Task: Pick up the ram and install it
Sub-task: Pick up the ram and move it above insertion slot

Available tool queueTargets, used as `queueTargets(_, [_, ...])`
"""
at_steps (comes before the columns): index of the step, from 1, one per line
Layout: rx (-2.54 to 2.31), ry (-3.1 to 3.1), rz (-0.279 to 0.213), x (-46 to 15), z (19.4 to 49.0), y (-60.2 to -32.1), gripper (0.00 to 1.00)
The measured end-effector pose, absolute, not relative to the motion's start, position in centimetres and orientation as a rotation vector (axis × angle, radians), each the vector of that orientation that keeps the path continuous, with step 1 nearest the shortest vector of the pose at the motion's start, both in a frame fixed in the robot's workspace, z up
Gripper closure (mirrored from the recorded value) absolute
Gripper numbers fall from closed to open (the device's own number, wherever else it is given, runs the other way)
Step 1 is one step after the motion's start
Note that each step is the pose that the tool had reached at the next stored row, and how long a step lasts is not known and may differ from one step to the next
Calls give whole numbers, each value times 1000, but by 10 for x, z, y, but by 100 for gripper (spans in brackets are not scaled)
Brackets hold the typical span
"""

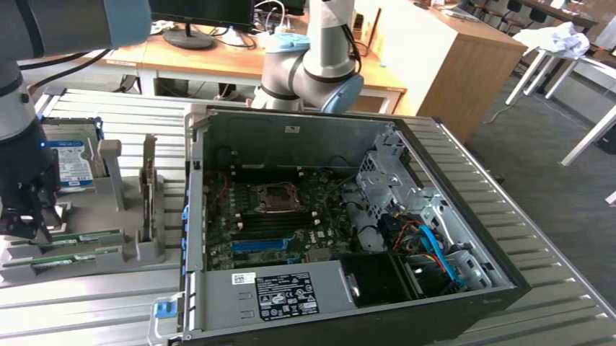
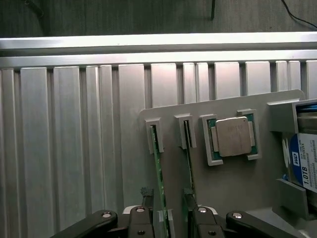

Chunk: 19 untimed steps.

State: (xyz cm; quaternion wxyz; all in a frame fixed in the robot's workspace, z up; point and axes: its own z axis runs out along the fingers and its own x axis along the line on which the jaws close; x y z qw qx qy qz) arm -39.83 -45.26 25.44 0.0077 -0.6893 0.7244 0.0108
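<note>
The pincer [image 2: 167, 218] is part open, with a gap between its jaws. Its fingers [image 2: 143, 215] stand on either side of the ram [image 2: 158, 173] and are not closed on it. The ram is a thin green stick, seated on edge in a slot of the grey holder [image 2: 223, 198].

A second stick [image 2: 188, 148] of the same kind sits in the neighbouring slot, parallel to the ram and just beside it. One finger stands at this second stick. Contact between the two cannot be determined.

Further along the holder:
- A square silver processor chip [image 2: 233, 136] lies flat in its own frame.
- A blue-labelled hard drive [image 2: 302, 163] stands past the chip, at the holder's end.

The holder rests on the ribbed aluminium table [image 2: 74, 148].

In the exterior view, the pincer [image 1: 27, 229] hangs over the holder [image 1: 125, 252] at that view's left. An open computer case [image 1: 423, 238] lies on the same table [image 1: 558, 303], towards that view's right and near the holder. Its motherboard [image 1: 279, 220] is exposed. A second arm [image 1: 322, 68] stands behind the case. Wooden desks [image 1: 212, 61] stand beyond it.
</note>
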Motion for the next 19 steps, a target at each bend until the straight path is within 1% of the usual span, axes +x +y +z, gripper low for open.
queueTargets(5, [-2235, 2187, 35, -397, 252, -453, 64])
queueTargets(19, [-2249, 2172, 35, -390, 242, -455, 64])
